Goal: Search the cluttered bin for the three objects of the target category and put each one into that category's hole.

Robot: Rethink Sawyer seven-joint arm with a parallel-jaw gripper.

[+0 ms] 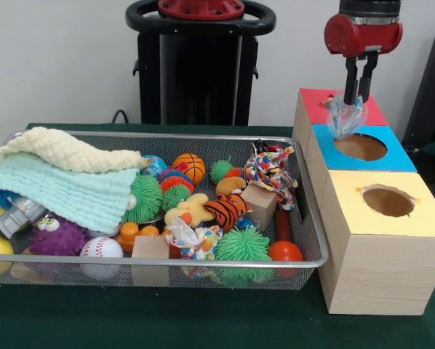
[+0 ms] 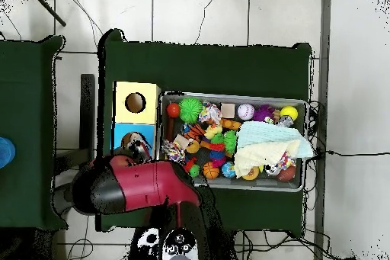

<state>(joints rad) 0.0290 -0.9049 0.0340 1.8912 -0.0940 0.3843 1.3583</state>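
Item: crinkled clear plastic wrapper [image 1: 345, 116], pinched in the black two-finger gripper [image 1: 358, 96].
Front view: we noted it hanging just above and left of the blue box's round hole [image 1: 360, 147], the yellow box [image 1: 383, 240] nearer, the wire mesh bin [image 1: 203, 265] at left. Overhead view: we saw the red arm [image 2: 145, 184] covering the red box; its view obstructed.

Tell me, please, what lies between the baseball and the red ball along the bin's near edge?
In the front view, a wooden block, crinkled wrapper and green spiky ball lie between baseball and red ball.
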